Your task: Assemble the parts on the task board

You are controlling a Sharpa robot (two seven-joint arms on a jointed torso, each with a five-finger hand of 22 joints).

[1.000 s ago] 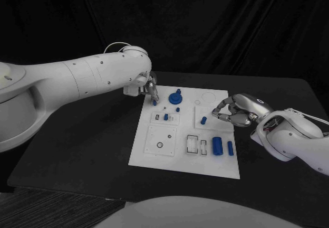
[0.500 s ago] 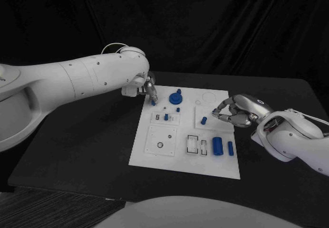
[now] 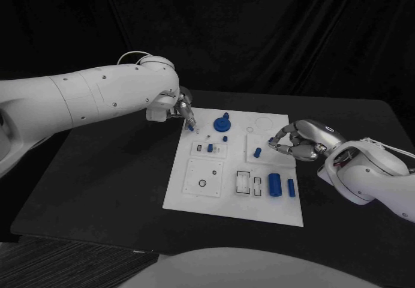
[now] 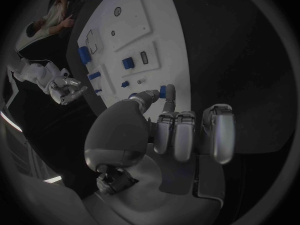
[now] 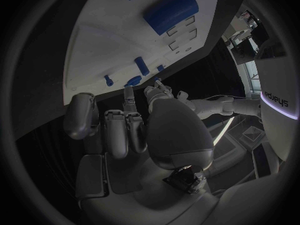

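Head view: the white task board [image 3: 226, 198] lies at the centre of the black table [image 3: 104, 192]. The left hand [image 3: 182, 111] hovers over the board's corner at about 11 o'clock, pinching a small blue peg [image 3: 190, 126] between its fingertips. Just toward 3 o'clock from it stands a round blue part [image 3: 222, 125]. The right hand [image 3: 298, 141] reaches in over the board's edge at about 3 o'clock, fingers curled inward, with nothing visible in them. A blue cylinder [image 3: 273, 183] and a slimmer blue bar [image 3: 291, 188] lie side by side near the board's 5 o'clock corner; a small blue block [image 3: 256, 152] stands mid-board.

Left wrist view: the blue peg [image 4: 162, 91] sits gripped between thumb and a fingertip [image 4: 169, 92] (the other fingers hang apart), above the board [image 4: 125, 35].

Right wrist view: the right hand [image 5: 131, 125] has its fingers drawn in, empty as far as can be seen, over the edge of the board [image 5: 112, 50] with the blue cylinder [image 5: 170, 11].
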